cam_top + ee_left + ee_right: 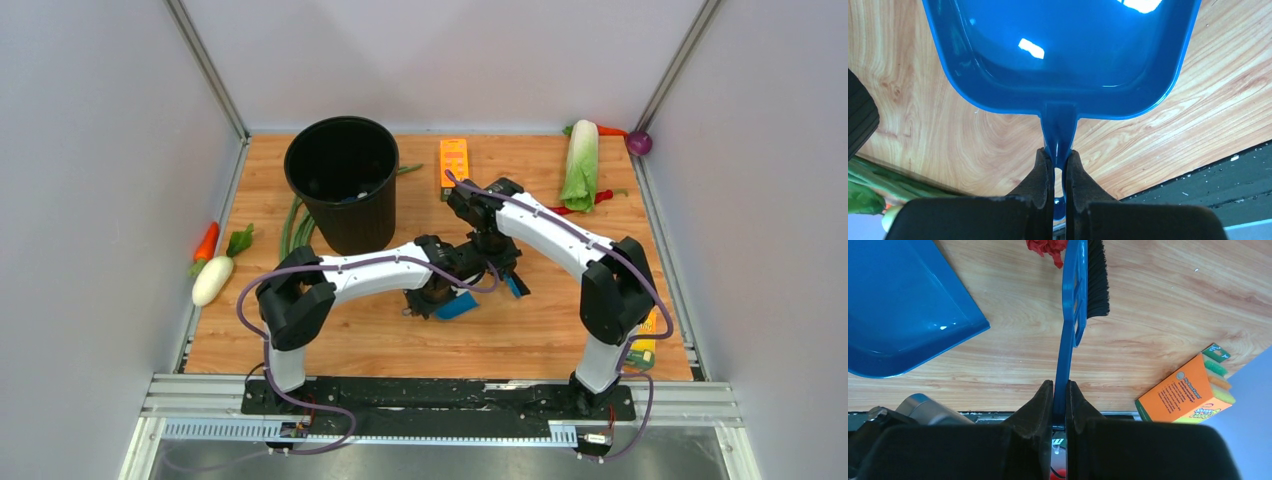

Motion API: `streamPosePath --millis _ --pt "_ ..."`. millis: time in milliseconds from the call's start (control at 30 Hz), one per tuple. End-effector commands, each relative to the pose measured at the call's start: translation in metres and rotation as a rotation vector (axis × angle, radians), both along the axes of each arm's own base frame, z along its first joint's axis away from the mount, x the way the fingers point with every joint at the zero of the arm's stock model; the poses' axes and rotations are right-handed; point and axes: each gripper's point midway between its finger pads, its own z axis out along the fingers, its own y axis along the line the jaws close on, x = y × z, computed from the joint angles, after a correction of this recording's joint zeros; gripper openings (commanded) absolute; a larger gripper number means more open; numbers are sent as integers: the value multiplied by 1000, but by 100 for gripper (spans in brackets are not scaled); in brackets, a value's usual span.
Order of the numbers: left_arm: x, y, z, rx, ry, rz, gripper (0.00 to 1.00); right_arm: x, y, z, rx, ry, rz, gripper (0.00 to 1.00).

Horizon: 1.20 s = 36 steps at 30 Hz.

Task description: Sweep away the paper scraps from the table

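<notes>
Table [545, 342] lengthwise left to right

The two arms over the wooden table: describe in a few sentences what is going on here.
The left gripper is shut on the handle of a blue dustpan, in the middle of the table. The right gripper is shut on the handle of a blue brush with black bristles. Red paper scraps lie by the brush head, on the side facing the dustpan, not yet in it. The part of the pan in view holds nothing.
</notes>
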Motion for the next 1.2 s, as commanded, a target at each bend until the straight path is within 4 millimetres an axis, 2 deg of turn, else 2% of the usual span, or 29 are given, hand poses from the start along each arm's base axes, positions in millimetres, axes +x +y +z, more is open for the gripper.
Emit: streamPosePath --millis 0,167,500,633,733,867,933,1067,1167 --pt "2 -2 0 -22 -13 -42 0 7 58 13 206 -56 135 0" --pt "8 -1 5 -23 -46 -44 0 -5 70 21 278 -61 203 0" --pt "16 -3 5 -28 -73 -44 0 -43 87 58 470 -60 318 0" --pt "19 -9 5 -36 -75 -48 0 -49 83 60 480 -82 361 0" --pt "19 -11 3 -31 -65 -49 0 -40 63 54 382 -138 327 0" --pt "17 -11 3 -35 -56 -42 0 -16 34 68 251 -269 198 0" --pt "13 -7 0 -16 -36 -45 0 -4 24 72 245 -286 121 0" --pt "7 0 -6 8 0 -28 0 17 24 71 237 -306 64 0" --pt "6 0 -2 20 15 11 0 37 28 65 196 -316 50 0"
